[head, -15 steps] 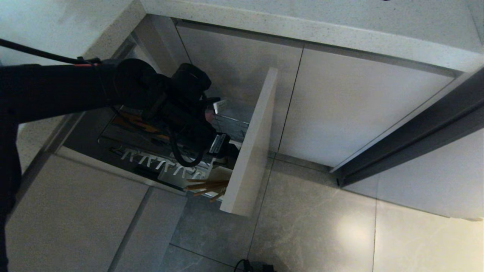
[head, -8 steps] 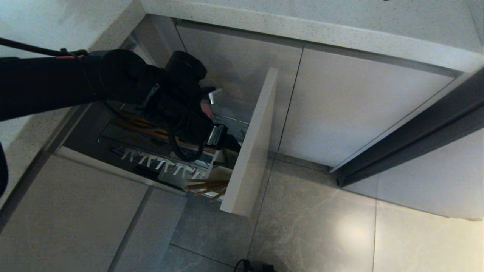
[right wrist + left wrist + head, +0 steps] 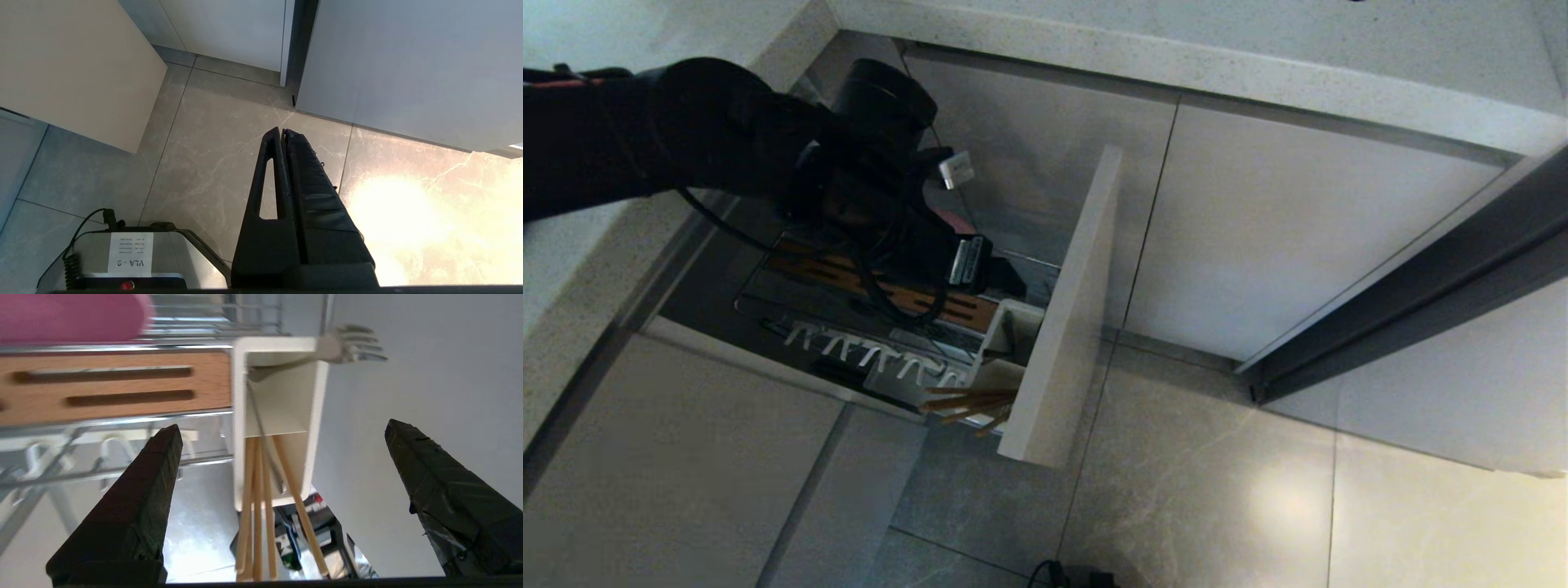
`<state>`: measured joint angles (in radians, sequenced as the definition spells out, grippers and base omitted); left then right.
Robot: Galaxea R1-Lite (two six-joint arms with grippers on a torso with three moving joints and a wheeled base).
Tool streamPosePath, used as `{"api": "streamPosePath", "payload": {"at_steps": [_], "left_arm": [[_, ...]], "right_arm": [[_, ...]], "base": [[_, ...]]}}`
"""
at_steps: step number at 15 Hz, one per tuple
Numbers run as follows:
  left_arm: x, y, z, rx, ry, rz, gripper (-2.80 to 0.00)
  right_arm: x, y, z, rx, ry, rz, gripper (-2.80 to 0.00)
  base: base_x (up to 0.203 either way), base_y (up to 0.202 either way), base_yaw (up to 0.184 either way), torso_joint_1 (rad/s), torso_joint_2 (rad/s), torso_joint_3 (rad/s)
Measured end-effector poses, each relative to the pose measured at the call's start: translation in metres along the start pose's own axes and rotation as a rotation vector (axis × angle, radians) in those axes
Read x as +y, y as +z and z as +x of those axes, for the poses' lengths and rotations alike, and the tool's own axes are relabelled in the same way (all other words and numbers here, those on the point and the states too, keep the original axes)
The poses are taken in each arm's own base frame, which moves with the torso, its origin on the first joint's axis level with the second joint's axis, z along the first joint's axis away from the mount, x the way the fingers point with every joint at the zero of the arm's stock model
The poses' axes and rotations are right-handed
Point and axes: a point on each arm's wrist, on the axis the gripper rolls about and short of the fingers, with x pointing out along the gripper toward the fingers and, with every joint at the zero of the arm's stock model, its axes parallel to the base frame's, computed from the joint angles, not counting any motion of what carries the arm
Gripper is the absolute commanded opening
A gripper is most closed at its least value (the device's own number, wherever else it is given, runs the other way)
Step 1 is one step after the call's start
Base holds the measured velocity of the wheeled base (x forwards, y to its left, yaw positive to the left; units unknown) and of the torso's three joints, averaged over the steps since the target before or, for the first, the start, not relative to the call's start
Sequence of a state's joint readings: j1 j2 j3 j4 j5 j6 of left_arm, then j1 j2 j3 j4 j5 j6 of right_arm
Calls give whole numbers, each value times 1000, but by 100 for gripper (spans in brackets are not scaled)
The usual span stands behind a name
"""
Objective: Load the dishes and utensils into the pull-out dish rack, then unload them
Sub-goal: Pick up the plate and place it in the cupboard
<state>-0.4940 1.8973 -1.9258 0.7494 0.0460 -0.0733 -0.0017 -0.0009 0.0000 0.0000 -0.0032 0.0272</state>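
So from my screen the dish rack (image 3: pixel 907 327) is pulled out of the cabinet, its flat front panel (image 3: pixel 1062 310) sticking out over the floor tiles (image 3: pixel 1192 490). My left pincer (image 3: pixel 282 428) hangs above the rack with its two black fingers (image 3: pixel 135 498) spread wide apart and nothing between them. In the head view that arm comes in from the left and covers a good part of the rack's back half.

The chopsticks (image 3: pixel 261 506) sit bunched in the white caddy (image 3: pixel 282 396), right behind the front panel, and their ends poke out past the caddy's open side. In the head view I can see the same bundle (image 3: pixel 968 404) fanning out a little at the near corner of the rack. There's also a fork (image 3: pixel 351 347) lying in the caddy's other end.

The pink bowl (image 3: pixel 69 314) is in the wire basket, just beyond the slotted wooden strip (image 3: pixel 110 386). The row of white pegs (image 3: pixel 866 355) runs along the near side of the rack. I can't make out the blue plate in any view.

The right pincer (image 3: pixel 282 134) is parked off to the side, pointing at the floor, fingers pressed together with nothing in them.
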Motion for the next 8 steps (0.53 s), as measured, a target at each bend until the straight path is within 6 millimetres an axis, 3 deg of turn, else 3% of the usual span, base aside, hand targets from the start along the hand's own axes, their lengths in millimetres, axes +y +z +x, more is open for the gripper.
{"api": "streamPosePath", "payload": {"at_steps": [1, 2, 3, 8], "left_arm": [[0, 1, -5, -11, 10, -14, 0], [1, 1, -10, -22, 18, -28, -201], [1, 2, -15, -34, 28, -36, -280], [4, 4, -51, -119, 74, -67, -280]], "right_arm": [[0, 0, 0, 0, 0, 0, -280], [0, 0, 0, 0, 0, 0, -280], [0, 0, 0, 0, 0, 0, -280], [0, 0, 0, 0, 0, 0, -280]], "base": [[0, 0, 0, 0, 0, 0], [0, 0, 0, 0, 0, 0], [0, 0, 0, 0, 0, 0], [0, 0, 0, 0, 0, 0]]}}
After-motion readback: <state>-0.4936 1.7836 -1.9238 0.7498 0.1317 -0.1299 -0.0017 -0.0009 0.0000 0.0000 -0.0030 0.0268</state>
